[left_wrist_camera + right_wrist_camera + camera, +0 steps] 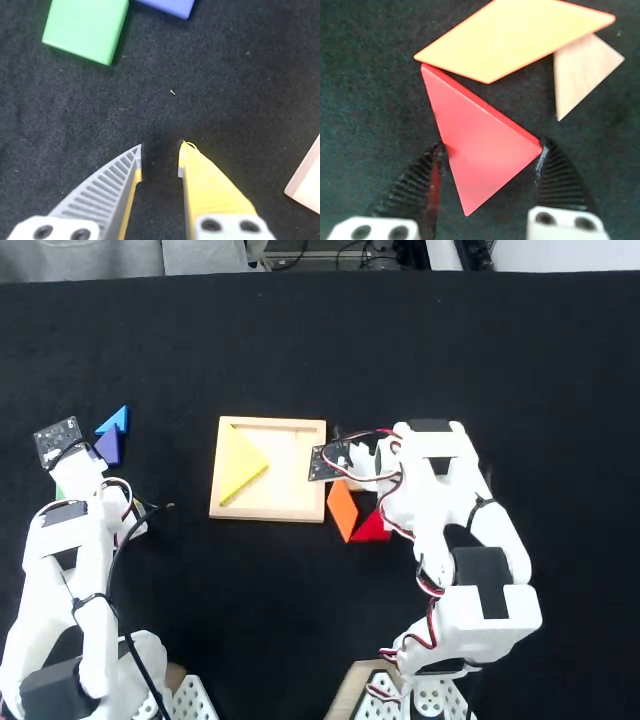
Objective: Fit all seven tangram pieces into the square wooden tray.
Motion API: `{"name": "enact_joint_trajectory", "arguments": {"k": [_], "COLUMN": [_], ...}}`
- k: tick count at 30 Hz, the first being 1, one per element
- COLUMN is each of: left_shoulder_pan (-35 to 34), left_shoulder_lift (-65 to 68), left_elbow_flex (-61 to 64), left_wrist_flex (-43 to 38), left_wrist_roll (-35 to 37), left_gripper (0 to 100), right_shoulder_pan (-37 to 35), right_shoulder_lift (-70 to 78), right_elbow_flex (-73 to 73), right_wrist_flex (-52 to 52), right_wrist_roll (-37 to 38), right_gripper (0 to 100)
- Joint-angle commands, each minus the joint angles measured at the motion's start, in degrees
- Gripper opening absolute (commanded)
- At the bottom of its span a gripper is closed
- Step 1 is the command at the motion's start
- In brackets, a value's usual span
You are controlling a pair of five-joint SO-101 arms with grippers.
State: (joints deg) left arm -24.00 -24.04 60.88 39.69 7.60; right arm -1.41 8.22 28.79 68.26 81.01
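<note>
The square wooden tray [300, 508] lies mid-table with a yellow triangle [240, 466] in its left half. Just right of it are an orange parallelogram [341, 508] and a red triangle [372, 529]. My right gripper [490, 150] has its fingers against two sides of the red triangle [480, 145], which touches the orange parallelogram [515, 35]; a pale wooden triangle [577, 70] lies beside them. At far left sit a blue triangle [115, 421] and a purple triangle [108, 447]. My left gripper [161, 146] hovers slightly open over bare cloth, short of a green square [85, 27].
A black cloth covers the table. A blue-purple piece's edge [167, 6] sits beside the green square. A pale wooden corner [306, 182] shows to one side of my left gripper. The right arm's body [450, 510] stands over the area right of the tray.
</note>
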Motion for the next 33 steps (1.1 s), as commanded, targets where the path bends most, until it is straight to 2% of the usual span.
{"name": "enact_joint_trajectory", "arguments": {"k": [1,6,12,18,20,27,33], "left_shoulder_pan": [-0.13,-0.13,-0.13,-0.13,-0.13,-0.22,-0.22], "left_shoulder_lift": [-0.18,-0.18,-0.18,-0.18,-0.18,-0.18,-0.18], "left_elbow_flex": [-0.57,-0.57,-0.57,-0.57,-0.57,-0.57,-0.57], "left_wrist_flex": [-0.79,-0.79,-0.79,-0.79,-0.79,-0.79,-0.79], "left_wrist_roll": [-0.35,-0.35,-0.35,-0.35,-0.35,-0.35,-0.35], "left_gripper": [13,13,13,13,13,13,13], "right_shoulder_pan": [-0.62,-0.62,-1.05,-2.11,-4.48,-20.22,-26.02], "right_shoulder_lift": [-0.13,-2.07,-10.86,-16.13,-16.92,-15.78,-1.98], "right_elbow_flex": [1.01,0.13,-5.14,-6.02,-7.08,-13.14,-25.19], "right_wrist_flex": [0.09,1.14,8.26,8.62,8.62,6.77,4.57], "right_wrist_roll": [-0.88,-1.14,-4.84,-8.18,-11.25,-22.77,-29.19], "right_gripper": [19.8,21.9,21.9,21.9,21.9,21.9,21.9]}}
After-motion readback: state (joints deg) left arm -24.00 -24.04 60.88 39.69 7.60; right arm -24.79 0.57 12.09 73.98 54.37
